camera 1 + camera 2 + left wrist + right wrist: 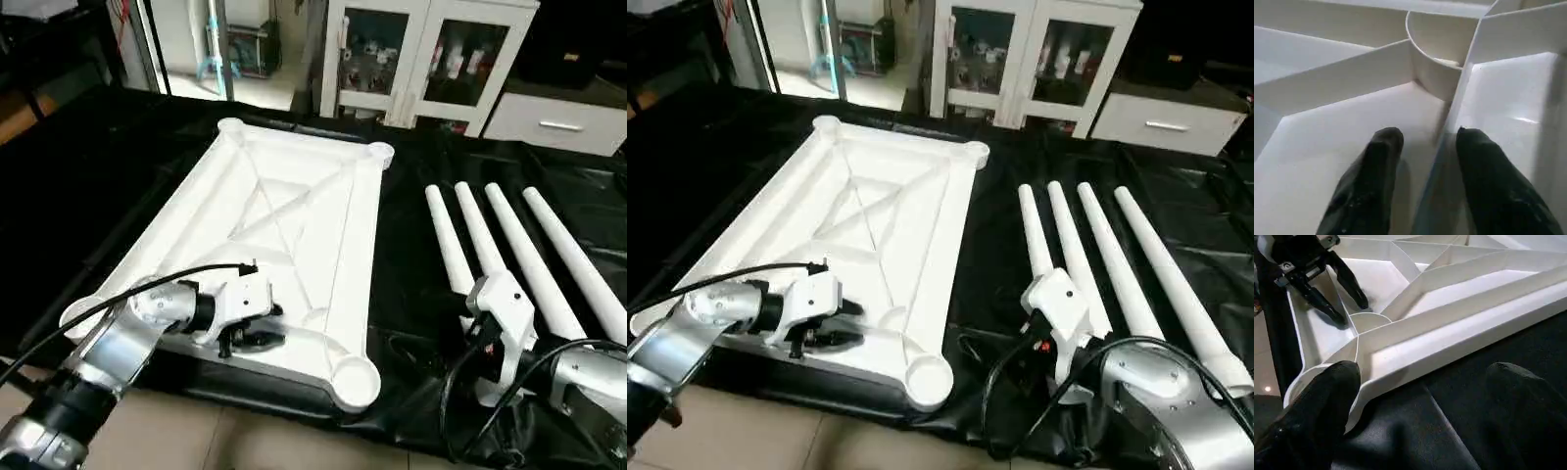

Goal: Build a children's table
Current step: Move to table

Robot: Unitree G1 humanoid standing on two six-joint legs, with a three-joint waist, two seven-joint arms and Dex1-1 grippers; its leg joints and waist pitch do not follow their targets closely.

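Table top point(294, 245) lies underside up on black sheet point(411, 294). Left gripper point(1425, 142) is down inside top's near end, fingers point(1376, 161) part-spread astride an upright rib point(1452, 122), not pinching it. Right gripper point(1420, 387) is spread wide, empty, just outside top's near corner socket point(355, 377); four legs point(519, 255) lie alongside it.

Black sheet point(88, 196) covers the work surface (creased near the front edge). Table top point(294, 211) lies on it underside up. Four legs point(509, 250) lie side by side just beside it.
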